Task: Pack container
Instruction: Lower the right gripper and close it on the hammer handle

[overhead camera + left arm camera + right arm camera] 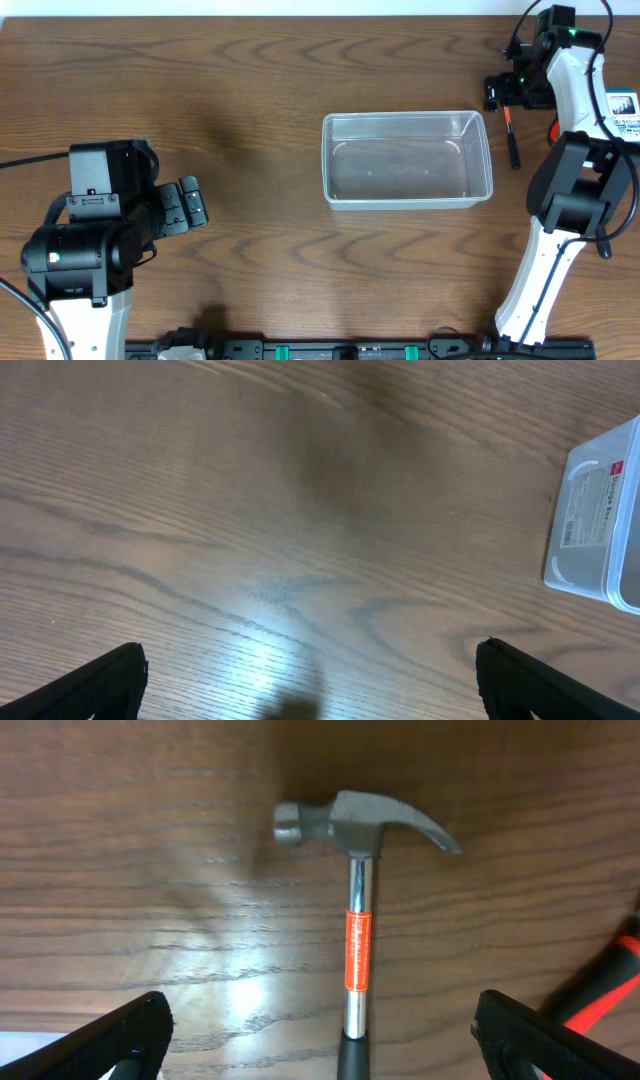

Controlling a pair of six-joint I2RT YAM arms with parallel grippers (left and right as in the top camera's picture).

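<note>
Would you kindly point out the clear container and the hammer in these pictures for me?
container (405,165), overhead view, on its bare see-through floor.
hammer (358,935), right wrist view, on the orange label of its metal shaft.

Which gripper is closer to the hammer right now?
Right. The right gripper hangs open directly over the hammer, fingers either side of its handle. The left gripper sits far across the table, beyond the container.
</note>
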